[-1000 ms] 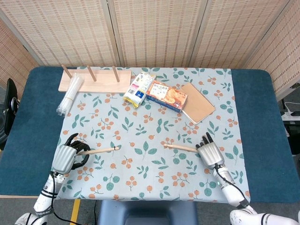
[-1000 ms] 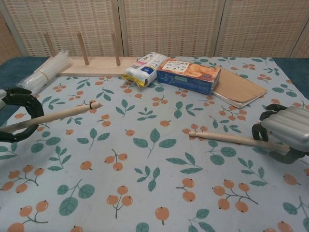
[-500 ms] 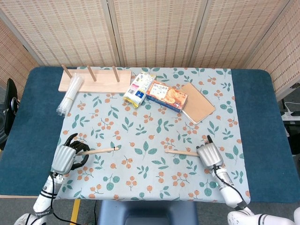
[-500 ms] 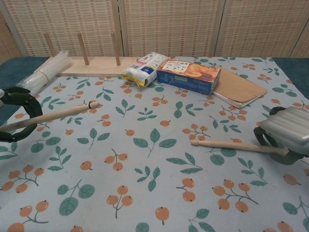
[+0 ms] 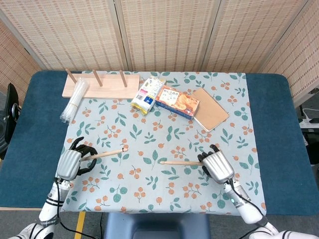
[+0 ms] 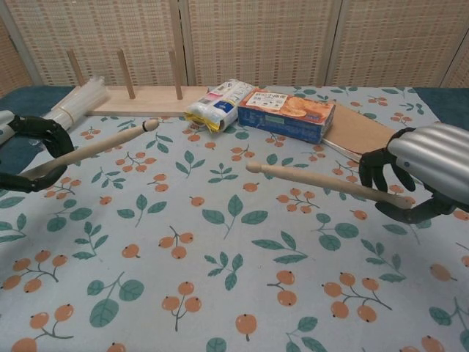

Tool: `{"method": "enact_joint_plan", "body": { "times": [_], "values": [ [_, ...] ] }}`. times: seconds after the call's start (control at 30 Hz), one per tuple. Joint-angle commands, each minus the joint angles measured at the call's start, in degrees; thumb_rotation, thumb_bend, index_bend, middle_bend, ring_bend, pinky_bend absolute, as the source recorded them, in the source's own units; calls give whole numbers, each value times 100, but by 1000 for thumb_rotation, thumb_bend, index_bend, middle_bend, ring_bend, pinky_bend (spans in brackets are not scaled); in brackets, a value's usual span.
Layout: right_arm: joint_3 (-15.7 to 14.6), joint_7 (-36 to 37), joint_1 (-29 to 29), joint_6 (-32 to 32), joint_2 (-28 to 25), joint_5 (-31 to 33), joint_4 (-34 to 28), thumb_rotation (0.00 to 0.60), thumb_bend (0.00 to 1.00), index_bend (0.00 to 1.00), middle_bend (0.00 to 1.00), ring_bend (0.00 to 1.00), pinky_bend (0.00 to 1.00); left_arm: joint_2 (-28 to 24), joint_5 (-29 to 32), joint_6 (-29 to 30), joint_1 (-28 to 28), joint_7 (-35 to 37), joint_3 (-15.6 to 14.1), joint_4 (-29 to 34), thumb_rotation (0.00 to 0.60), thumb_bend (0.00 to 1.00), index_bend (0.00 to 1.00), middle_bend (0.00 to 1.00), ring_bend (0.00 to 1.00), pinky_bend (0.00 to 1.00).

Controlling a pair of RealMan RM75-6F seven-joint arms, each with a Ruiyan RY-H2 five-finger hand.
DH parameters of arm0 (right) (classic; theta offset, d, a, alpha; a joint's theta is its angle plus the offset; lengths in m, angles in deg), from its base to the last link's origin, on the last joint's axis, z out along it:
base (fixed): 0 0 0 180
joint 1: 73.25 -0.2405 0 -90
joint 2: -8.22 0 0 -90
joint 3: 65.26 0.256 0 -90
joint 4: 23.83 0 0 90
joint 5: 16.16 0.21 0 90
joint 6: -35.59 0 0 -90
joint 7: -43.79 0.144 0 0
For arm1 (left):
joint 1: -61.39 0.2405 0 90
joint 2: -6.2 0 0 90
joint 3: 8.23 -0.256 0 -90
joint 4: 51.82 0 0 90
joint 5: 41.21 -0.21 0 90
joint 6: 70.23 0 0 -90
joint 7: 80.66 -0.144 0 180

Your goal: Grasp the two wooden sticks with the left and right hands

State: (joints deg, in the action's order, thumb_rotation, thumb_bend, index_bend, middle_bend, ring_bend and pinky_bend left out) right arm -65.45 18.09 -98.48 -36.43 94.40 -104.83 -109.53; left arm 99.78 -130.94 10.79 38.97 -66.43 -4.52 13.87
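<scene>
My left hand point(image 5: 70, 162) grips one wooden stick point(image 5: 107, 153) near the table's front left; the stick points right with its knobbed tip raised off the cloth. In the chest view the same left hand point(image 6: 26, 158) shows at the left edge, its stick point(image 6: 102, 146) slanting up toward the back. My right hand point(image 5: 218, 168) holds the other wooden stick point(image 5: 180, 162) at the front right, tip pointing left. The chest view shows this right hand point(image 6: 418, 172) with fingers wrapped round its stick point(image 6: 315, 182), which is lifted clear of the table.
A wooden peg board point(image 5: 101, 85) and a bundle of clear straws point(image 5: 75, 99) lie at the back left. A snack pack point(image 5: 148, 94), an orange biscuit box point(image 5: 177, 101) and a brown notebook point(image 5: 210, 108) sit at the back centre. Floral cloth point(image 5: 159, 134) covers the table.
Both hands have lifted their sticks off the cloth. The right stick's tip swung further left and rose; the left stick's tip tilted upward.
</scene>
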Motion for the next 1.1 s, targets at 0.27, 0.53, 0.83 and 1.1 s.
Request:
{"method": "enact_joint_plan", "body": {
  "times": [0.27,0.53,0.83,1.1],
  "values": [
    [39,628,-341,-28,5,-713,-150,600,392,1000,909,633,277,-190,245,-219,-224,-1031,333,1252,600,503,818,784,448,197],
    [401,905,-581,106,320,-563,35,600,394,1000,914,633,278,-66,337,-179,-259,-2188,400,2340,600,503,821,788,450,198],
    [501,935,-571,81,406,-405,146,600,393,1000,915,633,277,65,214,-222,-300,-2506,300,2501,600,503,822,789,450,199],
    [518,905,-572,111,377,-331,94,600,394,1000,915,633,277,145,225,-309,-353,-2484,313,2439,600,504,822,789,451,198]
  ]
}}
